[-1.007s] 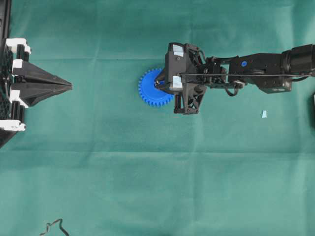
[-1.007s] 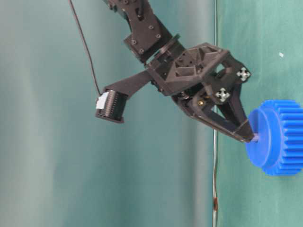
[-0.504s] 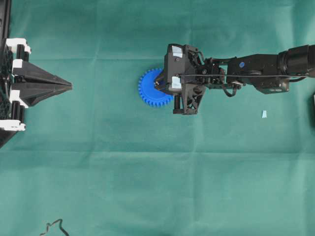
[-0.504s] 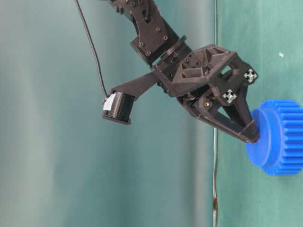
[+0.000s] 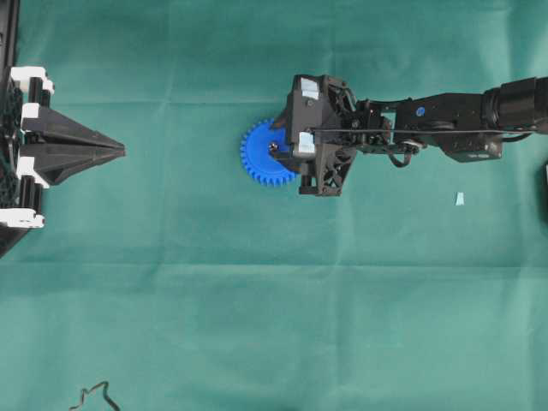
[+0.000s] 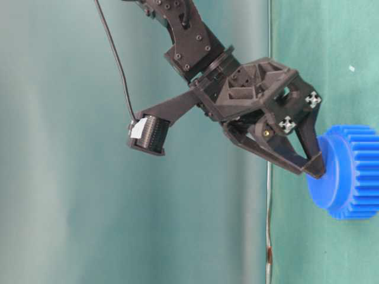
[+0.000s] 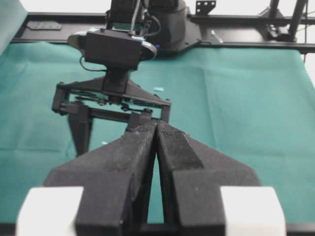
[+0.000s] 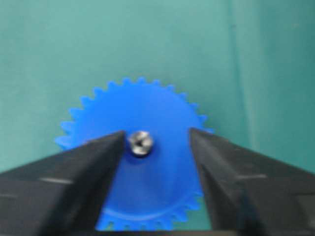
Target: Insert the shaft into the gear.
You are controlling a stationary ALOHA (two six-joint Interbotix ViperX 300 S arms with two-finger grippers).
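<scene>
Green cloth (image 5: 257, 300) covers the whole table, flat and smooth.

Item: gear (image 5: 261, 163), bright blue, toothed, lying flat on the cloth a little above the middle of the overhead view. Raised hub faces up; seen side-on in the table-level view (image 6: 349, 171).

Item: shaft (image 8: 140, 142), silver-grey, seated in the gear's centre hole. Round end face turned up toward the wrist camera, long axis upright, square to the gear's face. In the overhead view a small grey dot at the hub (image 5: 273, 147).

Item: right gripper (image 8: 156, 147), reaching in from the right of the overhead view (image 5: 282, 147), tips low over the hub. Jaws parted, one finger on each side of the shaft; left-hand finger just beside it, the other clear. Nothing clasped.

Item: left gripper (image 5: 120, 151), at the left edge of the overhead view, well apart from the gear. Jaws pressed together, nothing between them (image 7: 156, 129).

Item: tape scrap (image 5: 460, 199), pale blue, on the cloth to the right, below the right arm.

Item: dark cable (image 5: 94, 396), at the lower left edge.
</scene>
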